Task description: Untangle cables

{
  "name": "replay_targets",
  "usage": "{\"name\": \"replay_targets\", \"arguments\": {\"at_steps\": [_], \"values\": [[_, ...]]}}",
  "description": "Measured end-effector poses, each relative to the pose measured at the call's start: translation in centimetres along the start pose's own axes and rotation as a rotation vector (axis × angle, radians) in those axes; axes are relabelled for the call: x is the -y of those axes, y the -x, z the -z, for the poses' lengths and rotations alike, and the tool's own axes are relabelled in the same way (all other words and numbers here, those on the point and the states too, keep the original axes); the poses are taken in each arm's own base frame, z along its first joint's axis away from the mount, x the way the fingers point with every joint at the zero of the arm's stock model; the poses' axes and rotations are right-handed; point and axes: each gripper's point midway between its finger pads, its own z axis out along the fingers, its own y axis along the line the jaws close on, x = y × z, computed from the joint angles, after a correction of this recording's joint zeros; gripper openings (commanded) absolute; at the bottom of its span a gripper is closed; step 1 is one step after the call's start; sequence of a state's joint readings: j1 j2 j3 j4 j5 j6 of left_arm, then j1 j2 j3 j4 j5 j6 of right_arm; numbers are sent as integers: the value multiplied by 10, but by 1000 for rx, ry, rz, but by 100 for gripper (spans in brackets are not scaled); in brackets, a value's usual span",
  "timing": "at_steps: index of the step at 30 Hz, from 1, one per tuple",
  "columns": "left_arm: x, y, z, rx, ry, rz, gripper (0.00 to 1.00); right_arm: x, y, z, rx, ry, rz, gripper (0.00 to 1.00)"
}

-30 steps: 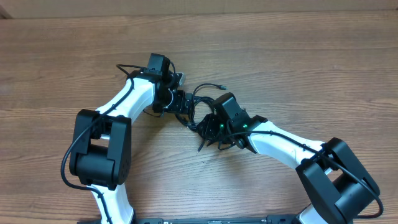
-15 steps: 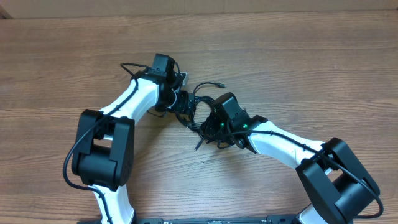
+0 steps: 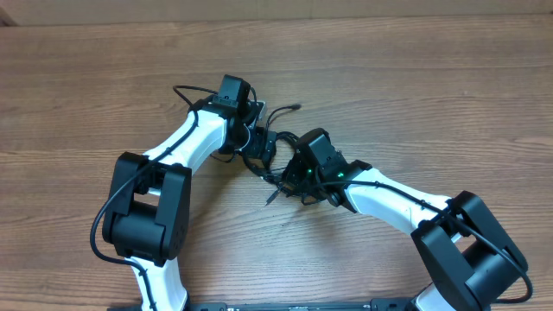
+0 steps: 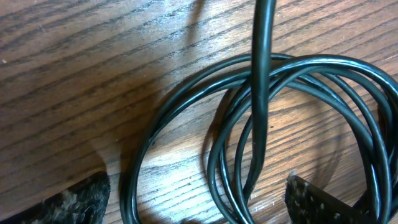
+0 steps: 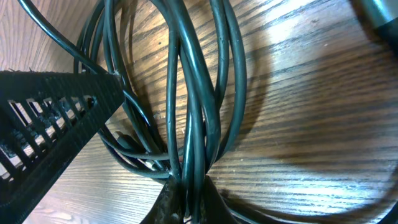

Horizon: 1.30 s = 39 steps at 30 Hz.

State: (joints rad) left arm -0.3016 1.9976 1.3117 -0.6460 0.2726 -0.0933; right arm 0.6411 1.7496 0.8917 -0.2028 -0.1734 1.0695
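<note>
Cables (image 4: 262,62): right gripper (image 5: 186,202) just clenched on bundle strands; left gripper (image 4: 193,202) spread wide over bundle, so not yet ready to pull apart.

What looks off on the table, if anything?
Nothing damaged or spilled. The cables lie in one tangled clump. The right gripper is shut on several strands at once, which may tighten the knot; the left gripper stands open over the loops.

Close view of thin dark cables (image 5: 202,118) looped over a wooden table (image 5: 323,124) — several strands bunch at the bottom edge, pinched in the right gripper (image 5: 186,202). A black latticed part (image 5: 50,124) crosses them at left.
</note>
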Motion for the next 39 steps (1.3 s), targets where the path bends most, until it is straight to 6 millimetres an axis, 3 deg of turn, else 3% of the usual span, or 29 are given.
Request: {"name": "replay_targets", "arguments": {"at_steps": [8,12,20,33,39], "values": [[-10,1,0,4,59,0,91,-7,3,6,-93,86,9,4],[-23,4,1,20,135,-2,91,-18,12,16,-161,206,43,4],[-31,5,2,27,179,-2,91,-23,19,40,-289,367,86,4],[-34,5,2,27,197,-1,91,-6,29,60,-378,425,4,4],[-35,3,2,21,202,-2,100,10,29,59,-379,378,-12,4]]}}
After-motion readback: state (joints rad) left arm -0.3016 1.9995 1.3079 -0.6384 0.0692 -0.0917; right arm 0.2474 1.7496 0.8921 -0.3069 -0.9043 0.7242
